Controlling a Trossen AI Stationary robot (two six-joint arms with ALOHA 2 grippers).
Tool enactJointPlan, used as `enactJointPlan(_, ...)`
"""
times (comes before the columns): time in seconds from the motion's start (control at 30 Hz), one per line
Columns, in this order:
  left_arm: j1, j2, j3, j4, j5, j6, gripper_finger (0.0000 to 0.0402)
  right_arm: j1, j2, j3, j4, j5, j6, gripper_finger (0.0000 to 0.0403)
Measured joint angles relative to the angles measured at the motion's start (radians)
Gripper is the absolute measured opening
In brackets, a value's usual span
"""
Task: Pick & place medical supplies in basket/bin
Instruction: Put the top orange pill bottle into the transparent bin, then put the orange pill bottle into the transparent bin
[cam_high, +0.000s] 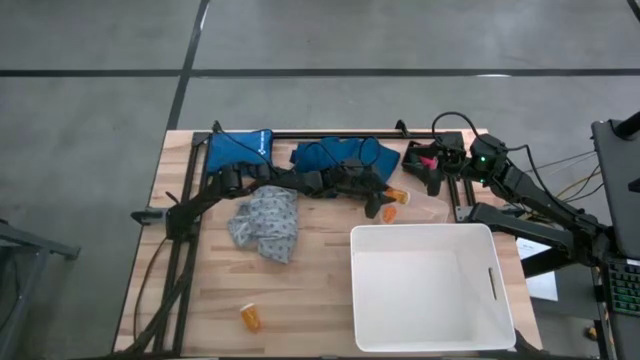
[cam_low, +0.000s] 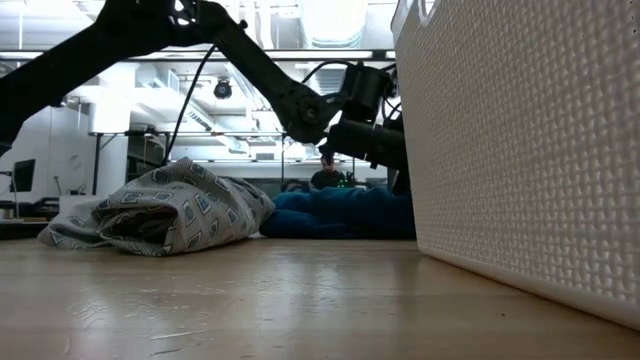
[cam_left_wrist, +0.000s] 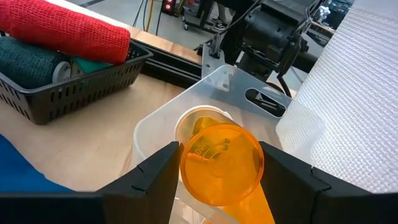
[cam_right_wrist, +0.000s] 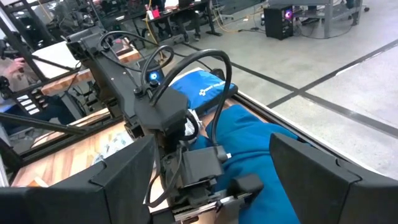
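Your left tool is clamped on a small orange plastic pill bottle, so you're mid-carry; next, lower it into the small clear plastic bin just beneath and let go. Right tool waits, fingers apart, by the table's far edge.

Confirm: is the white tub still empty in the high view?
Yes, the white tub shows only bare floor inside; an orange pill bottle lies outside it.

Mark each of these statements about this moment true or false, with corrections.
1. The left gripper holds a small orange translucent pill bottle between its jaws. True.
2. The large white rectangular plastic tub already holds supplies. False: it looks empty from above.
3. Another orange pill bottle lies on the wooden table, away from both arms. True.
4. The pale grey-blue patterned cloth garment lies in the tub. False: it lies on the table.
5. The right gripper grips cloth. False: its open jaws hold nothing.
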Motion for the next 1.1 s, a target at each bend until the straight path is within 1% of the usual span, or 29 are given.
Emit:
enactJointPlan(0.2, -0.001, 0.000, -0.003, 0.020, 0.056, -0.003, 0.0237, 0.000, 0.000, 0.000, 0.000, 0.000, 0.000, 0.0311)
enactJointPlan(0.37, -0.003, 0.000, -0.003, 0.022, 0.066, -0.003, 0.0268, 0.000, 0.000, 0.000, 0.000, 0.000, 0.000, 0.0311)
enactJointPlan(0.47, -0.003, 0.000, -0.003, 0.025, 0.066, -0.003, 0.0279, 0.000, 0.000, 0.000, 0.000, 0.000, 0.000, 0.0311)
enactJointPlan(0.63, -0.003, 0.000, -0.004, 0.030, 0.065, -0.003, 0.0281, 0.000, 0.000, 0.000, 0.000, 0.000, 0.000, 0.0311)
enactJointPlan(0.83, -0.003, 0.000, -0.004, 0.038, 0.061, -0.003, 0.0275, 0.000, 0.000, 0.000, 0.000, 0.000, 0.000, 0.0311)
enactJointPlan(1.1, 0.002, -0.012, -0.006, 0.041, 0.039, -0.003, 0.0271, 0.000, 0.000, 0.000, 0.000, 0.000, 0.000, 0.0311)
